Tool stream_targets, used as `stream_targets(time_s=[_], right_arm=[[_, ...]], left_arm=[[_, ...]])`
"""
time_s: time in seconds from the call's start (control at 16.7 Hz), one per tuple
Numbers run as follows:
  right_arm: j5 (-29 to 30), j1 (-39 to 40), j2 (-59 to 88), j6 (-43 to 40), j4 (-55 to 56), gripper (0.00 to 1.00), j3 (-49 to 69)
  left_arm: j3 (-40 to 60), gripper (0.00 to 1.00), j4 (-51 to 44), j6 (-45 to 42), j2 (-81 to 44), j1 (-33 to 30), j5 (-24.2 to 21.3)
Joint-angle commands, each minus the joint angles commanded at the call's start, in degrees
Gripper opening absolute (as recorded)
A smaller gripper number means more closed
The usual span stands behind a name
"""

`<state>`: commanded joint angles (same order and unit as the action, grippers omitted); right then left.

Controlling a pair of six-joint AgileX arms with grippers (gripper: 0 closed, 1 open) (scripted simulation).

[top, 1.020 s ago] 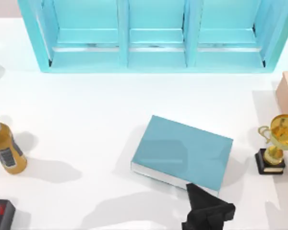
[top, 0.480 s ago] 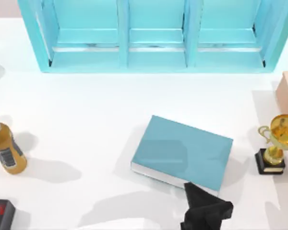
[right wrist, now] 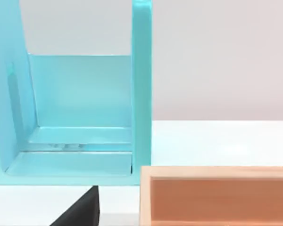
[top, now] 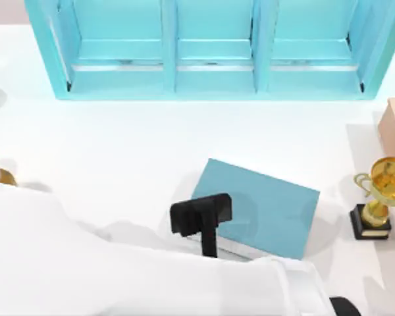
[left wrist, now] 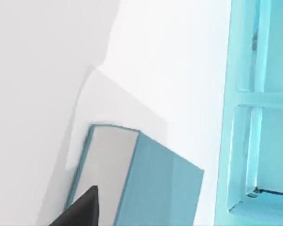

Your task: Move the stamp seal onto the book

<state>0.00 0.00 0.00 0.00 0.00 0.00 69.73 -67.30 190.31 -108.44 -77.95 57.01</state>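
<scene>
The left arm is stretching across the table's near side, its gripper [top: 202,217] hanging over the near-left edge of the book [top: 266,210]. Whether its claw is wide or narrow, I cannot tell. The book is lying flat, just left of the trophy [top: 379,197].

We see the book [left wrist: 155,188] lying flat on the white surface [left wrist: 47,70], pale spine toward us, teal cover beyond. A dark tip of our left claw [left wrist: 82,212] overlaps the spine. The teal shelf [left wrist: 254,117] stands past the book.
</scene>
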Motion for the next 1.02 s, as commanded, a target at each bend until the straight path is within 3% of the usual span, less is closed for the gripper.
stream_targets(time_s=[0.3, 0.72, 1.02], right_arm=[[0.0, 0.0, 0.0, 0.0, 0.0, 1.0, 0.0], [0.0, 0.0, 0.0, 0.0, 0.0, 1.0, 0.0], [0.0, 0.0, 0.0, 0.0, 0.0, 1.0, 0.0]], left_arm=[[-16.81, 1.0, 19.19, -36.78, 22.61, 14.28, -11.27], [-40.58, 1.0, 44.18, -98.22, 57.9, 38.12, -29.19], [-54.65, 1.0, 57.09, -140.4, 80.65, 54.86, -41.29]])
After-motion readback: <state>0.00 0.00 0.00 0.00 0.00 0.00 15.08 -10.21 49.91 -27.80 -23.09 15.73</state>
